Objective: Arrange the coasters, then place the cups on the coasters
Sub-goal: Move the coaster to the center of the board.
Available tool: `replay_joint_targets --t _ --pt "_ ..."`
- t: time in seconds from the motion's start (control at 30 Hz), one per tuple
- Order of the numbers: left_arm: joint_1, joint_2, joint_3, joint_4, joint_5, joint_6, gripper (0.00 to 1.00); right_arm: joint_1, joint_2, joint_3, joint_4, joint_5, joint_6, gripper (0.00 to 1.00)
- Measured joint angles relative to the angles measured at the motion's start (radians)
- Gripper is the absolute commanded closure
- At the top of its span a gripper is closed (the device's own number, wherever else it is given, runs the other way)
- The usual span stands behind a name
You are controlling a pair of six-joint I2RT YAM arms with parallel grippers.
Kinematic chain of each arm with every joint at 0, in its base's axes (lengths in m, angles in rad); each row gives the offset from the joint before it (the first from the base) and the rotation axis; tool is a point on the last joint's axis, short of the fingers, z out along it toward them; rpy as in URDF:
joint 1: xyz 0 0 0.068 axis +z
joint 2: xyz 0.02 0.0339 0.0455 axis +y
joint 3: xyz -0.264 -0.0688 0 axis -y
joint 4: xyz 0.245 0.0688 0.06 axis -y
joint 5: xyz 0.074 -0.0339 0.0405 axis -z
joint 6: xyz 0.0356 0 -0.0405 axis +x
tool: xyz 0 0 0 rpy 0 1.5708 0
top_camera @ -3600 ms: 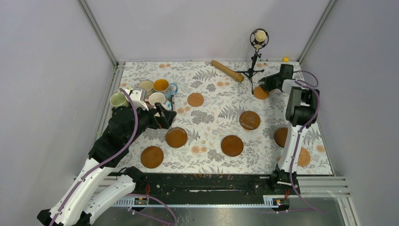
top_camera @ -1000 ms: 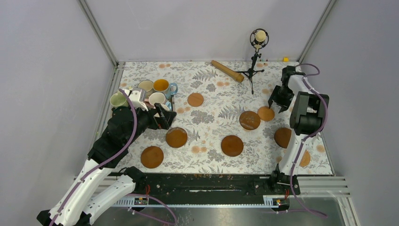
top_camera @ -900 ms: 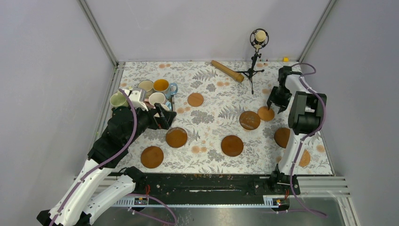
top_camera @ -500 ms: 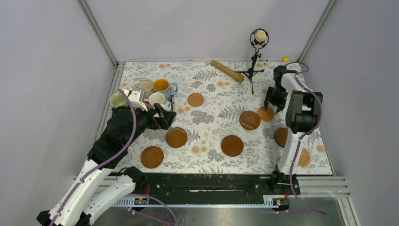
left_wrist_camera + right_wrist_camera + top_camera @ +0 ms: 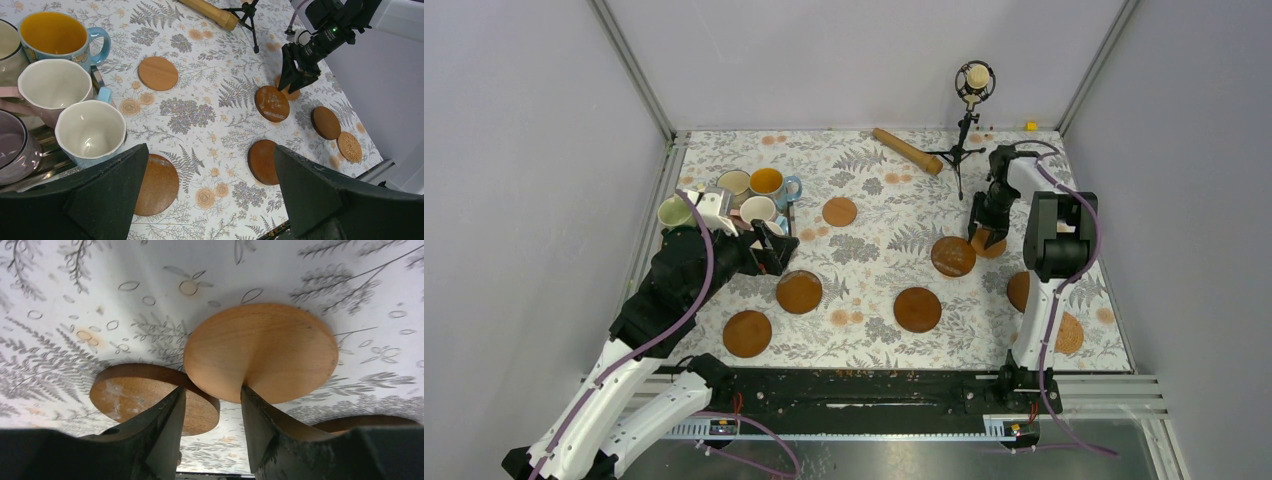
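My right gripper [image 5: 981, 231] [image 5: 212, 397] stands low over a small tan coaster [image 5: 994, 245] [image 5: 260, 345]. Its jaws are narrowly apart with nothing between them, and the right finger [image 5: 280, 440] rests on the coaster's near edge. That coaster lies against the side of a dark coaster [image 5: 952, 256] [image 5: 145, 390]. Other coasters [image 5: 917, 309] [image 5: 839, 211] [image 5: 747, 333] lie spread over the cloth. The cups [image 5: 749, 195] cluster at the back left, among them a blue one with yellow inside [image 5: 52, 32] and a cream one [image 5: 52, 85]. My left gripper [image 5: 774, 250] [image 5: 210, 150] hangs wide open beside them, above a dark coaster [image 5: 799, 291].
A wooden rolling pin [image 5: 907, 150] and a microphone on a tripod [image 5: 964, 110] stand at the back, just behind my right gripper. More coasters [image 5: 1021, 291] and a woven one [image 5: 1069, 333] lie beside the right arm. The cups stand on a metal rack [image 5: 50, 160]. Walls close in on three sides.
My right gripper has moved toward the table's front and the dark coaster and its jaws have widened. The tan coaster has slid toward the front with it against the dark coaster's side. The left arm has not moved.
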State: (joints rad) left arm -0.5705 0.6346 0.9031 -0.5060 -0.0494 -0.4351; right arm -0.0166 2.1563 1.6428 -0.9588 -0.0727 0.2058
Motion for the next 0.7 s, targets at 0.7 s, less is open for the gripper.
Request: replay_joint_targets --t 0.7 --pt "0.0 0.0 0.0 0.0 0.013 -0.003 0.01 0.149 -0.174 -0.288 0.235 -0.257 0.211 0.46"
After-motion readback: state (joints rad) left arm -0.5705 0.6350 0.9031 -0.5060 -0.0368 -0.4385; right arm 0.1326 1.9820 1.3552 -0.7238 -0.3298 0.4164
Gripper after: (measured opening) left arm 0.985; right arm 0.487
